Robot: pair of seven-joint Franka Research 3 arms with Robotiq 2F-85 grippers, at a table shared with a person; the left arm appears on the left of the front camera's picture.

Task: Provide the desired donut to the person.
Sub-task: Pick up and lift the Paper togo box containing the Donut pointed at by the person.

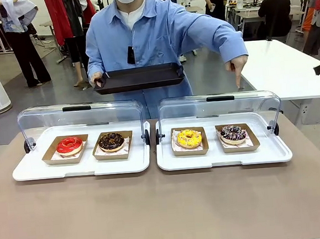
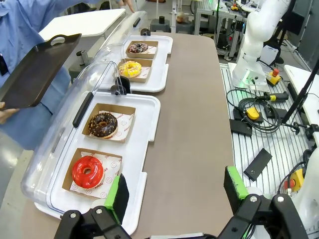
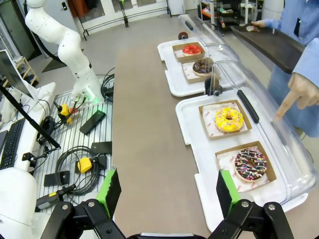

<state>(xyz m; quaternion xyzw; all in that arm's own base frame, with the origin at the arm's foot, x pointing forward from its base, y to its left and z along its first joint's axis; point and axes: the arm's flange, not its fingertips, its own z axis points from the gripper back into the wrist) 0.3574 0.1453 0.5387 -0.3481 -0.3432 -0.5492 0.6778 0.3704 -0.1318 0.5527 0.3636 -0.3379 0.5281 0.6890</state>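
Both grippers are spread wide with nothing in them. Your left gripper (image 2: 177, 191) hangs high up, off to the left of the left white tray (image 2: 149, 144), and your right gripper (image 3: 168, 194) hangs high up, well off to the right of the right white tray (image 3: 199, 164).

Going outward from the right one, the sprinkled donut (image 3: 250, 164) is the closest thing, sitting in its own paper box (image 3: 227, 172) at the right end of that tray. The yellow donut (image 3: 229, 119) is next to it on the left. The red donut (image 1: 69, 145) and chocolate donut (image 1: 112, 141) are over on the left tray. Both clear lids (image 1: 220, 106) are flipped up, so nothing blocks you from above.

At the far side the person (image 1: 153, 31) holds a dark serving tray (image 1: 139, 78) out in one hand. The other hand (image 1: 238, 66) points a finger down behind the right case. To me it lines up with the sprinkled donut, though the yellow one isn't far off that line, so double-check.

So you're at the "read the request" step and no pick has started. For the next move I'd bring the right gripper down over the sprinkled donut's box and pinch the box wall rather than the icing. Then lift it clear of the lid and carry it across onto the serving tray.
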